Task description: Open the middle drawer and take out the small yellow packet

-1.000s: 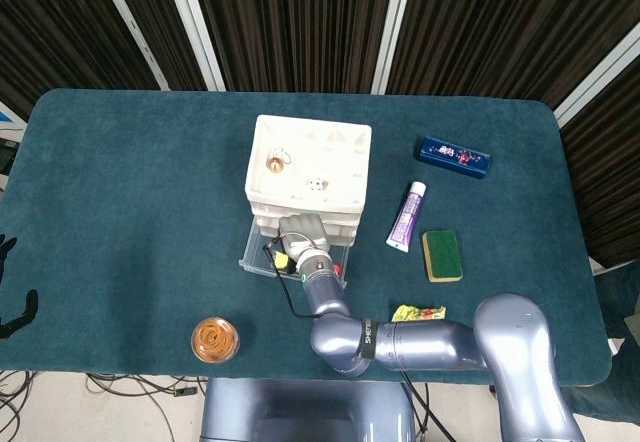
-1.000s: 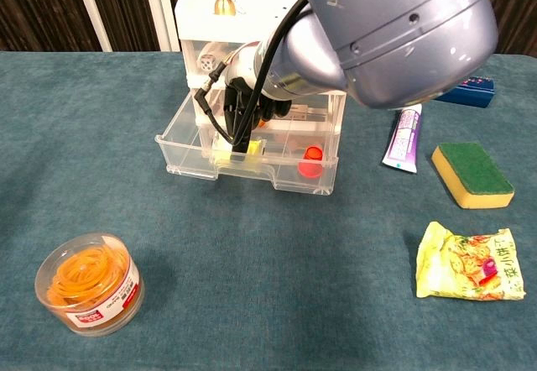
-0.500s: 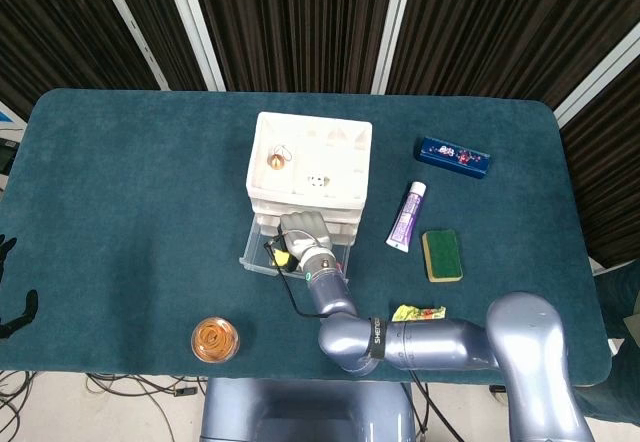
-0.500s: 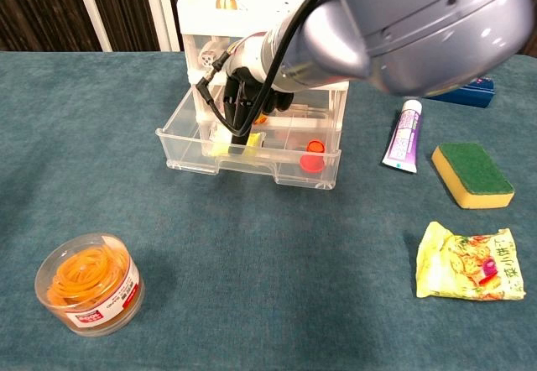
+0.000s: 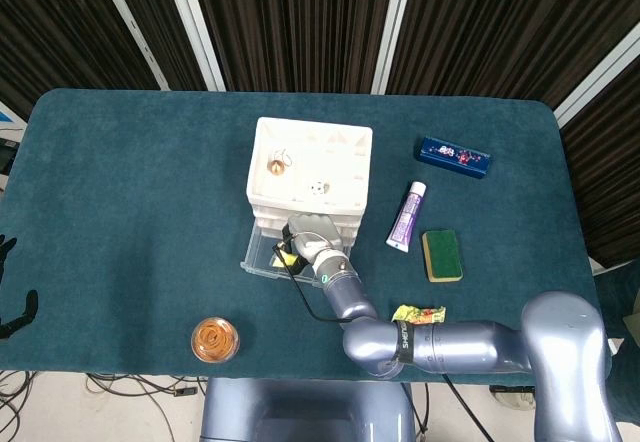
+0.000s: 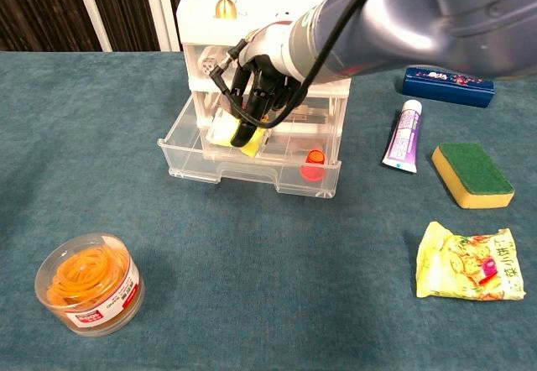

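The right hand (image 6: 256,94) is down in the pulled-out bottom drawer (image 6: 252,148) of the white cabinet (image 5: 310,162), and its dark fingers (image 6: 243,107) are curled around the yellow packet (image 6: 231,129), which sits tilted in the grip just above the drawer's clear tray, at its left half. From the head view the same hand (image 5: 305,240) shows right at the front of the cabinet, over the open drawer, with a bit of yellow at its left edge. A small red thing (image 6: 314,158) lies in the right part of the drawer, apart from the hand. The clear drawer above is closed, and a little bell-like ornament (image 6: 224,2) stands on the cabinet's top. The left hand (image 5: 12,302) is only a dark shape at the far left edge of the head view, over the bench, and whether its fingers are spread or closed I cannot tell. On the blue bench (image 6: 252,304), near the front left, stands a round clear tub (image 6: 88,284) of orange rubber bands. To the right of the cabinet lie a purple-and-white tube (image 6: 403,140), a yellow-and-green sponge (image 6: 471,175) just beside it, a dark blue box (image 6: 443,85) further back, and a crinkled yellow snack bag (image 6: 470,262) nearest the front edge.
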Motion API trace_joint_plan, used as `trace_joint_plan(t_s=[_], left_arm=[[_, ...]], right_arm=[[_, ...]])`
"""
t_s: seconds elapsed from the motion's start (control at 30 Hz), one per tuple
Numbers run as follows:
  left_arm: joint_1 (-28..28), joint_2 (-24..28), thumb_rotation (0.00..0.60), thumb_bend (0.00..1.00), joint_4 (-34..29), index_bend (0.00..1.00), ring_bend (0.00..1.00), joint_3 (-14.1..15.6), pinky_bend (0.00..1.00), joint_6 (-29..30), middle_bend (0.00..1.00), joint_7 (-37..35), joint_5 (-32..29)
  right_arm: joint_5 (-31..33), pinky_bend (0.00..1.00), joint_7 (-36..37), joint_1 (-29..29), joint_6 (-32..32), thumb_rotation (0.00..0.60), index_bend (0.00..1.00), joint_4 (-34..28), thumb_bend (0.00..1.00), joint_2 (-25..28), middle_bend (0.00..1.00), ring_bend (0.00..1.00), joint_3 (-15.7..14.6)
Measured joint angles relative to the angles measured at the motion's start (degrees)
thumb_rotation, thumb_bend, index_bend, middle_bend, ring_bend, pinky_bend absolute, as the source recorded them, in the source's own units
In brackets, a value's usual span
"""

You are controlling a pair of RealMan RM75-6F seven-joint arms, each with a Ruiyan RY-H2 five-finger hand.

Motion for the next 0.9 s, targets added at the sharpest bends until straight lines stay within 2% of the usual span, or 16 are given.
trace_joint_plan(t_s=[0.53, 0.9], left_arm=[[-0.03, -0.03, 0.6, 0.46, 0.07, 0.05, 0.03, -0.05, 0.0, -0.14, 0.03, -0.06, -0.15], [0.0, -0.1, 0.6, 0.46, -0.03, 0.05, 0.03, -0.06, 0.0, 0.07, 0.03, 0.4, -0.12]], right_arm=[[-6.57, 1.0, 8.23, -3.27, -0.11, 0.6, 0.63, -8.62, 0.31, 6.25, 1.0, 1.0, 0.04], [-12.55, 1.0, 15.37, -9.63, 0.16, 0.6, 0.63, -20.42, 0.31, 18.45, 1.0, 1.0, 1.64]])
